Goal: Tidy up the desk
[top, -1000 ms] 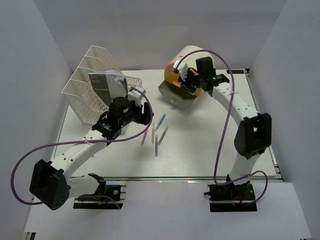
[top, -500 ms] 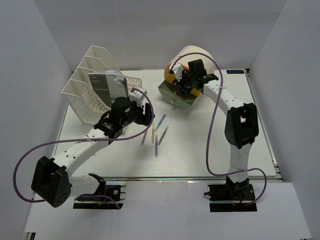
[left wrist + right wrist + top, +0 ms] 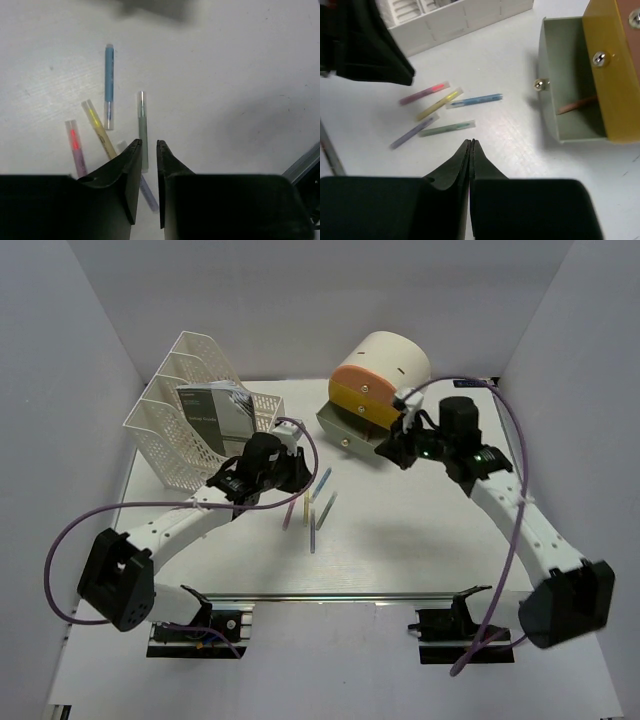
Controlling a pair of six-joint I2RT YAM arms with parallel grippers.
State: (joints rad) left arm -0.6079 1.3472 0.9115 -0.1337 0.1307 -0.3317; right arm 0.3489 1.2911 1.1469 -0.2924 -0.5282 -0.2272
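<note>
The left gripper [image 3: 146, 147] holds its jaws a narrow slit apart, with nothing between them, and hangs over the desk [image 3: 225, 75]. In its wrist view the green pen [image 3: 142, 125] runs from 12 o'clock down behind the slit. The blue pen [image 3: 109, 85] lies at 11 o'clock. The yellow pen [image 3: 97, 127] and the pink pen [image 3: 75, 145] lie at 10 o'clock, and the purple pen [image 3: 146, 189] shows partly behind the fingers.

The right gripper [image 3: 471, 145] has its jaws pressed together and holds nothing. In its wrist view the five pens fan out on the desk from 10 to 12 o'clock, apart from the tips. At 1 o'clock the drawer [image 3: 570, 90] stands pulled open, also apart from the tips, with a knob [image 3: 539, 84] on its front and a pencil [image 3: 577, 105] lying slantwise inside.

From above, the white desk fills the floor between the walls. The pens lie near its middle. The left gripper is just beside them at their 10 o'clock and the right gripper farther off at their 2 o'clock. The right gripper is close to the near right corner of the drawer, but the views do not show whether it touches. The drawer juts from the unit [image 3: 385, 365], which sits at 12 o'clock on the desk. The rack [image 3: 185, 430] stands at 10 o'clock with a booklet [image 3: 215, 410] upright in it.
</note>
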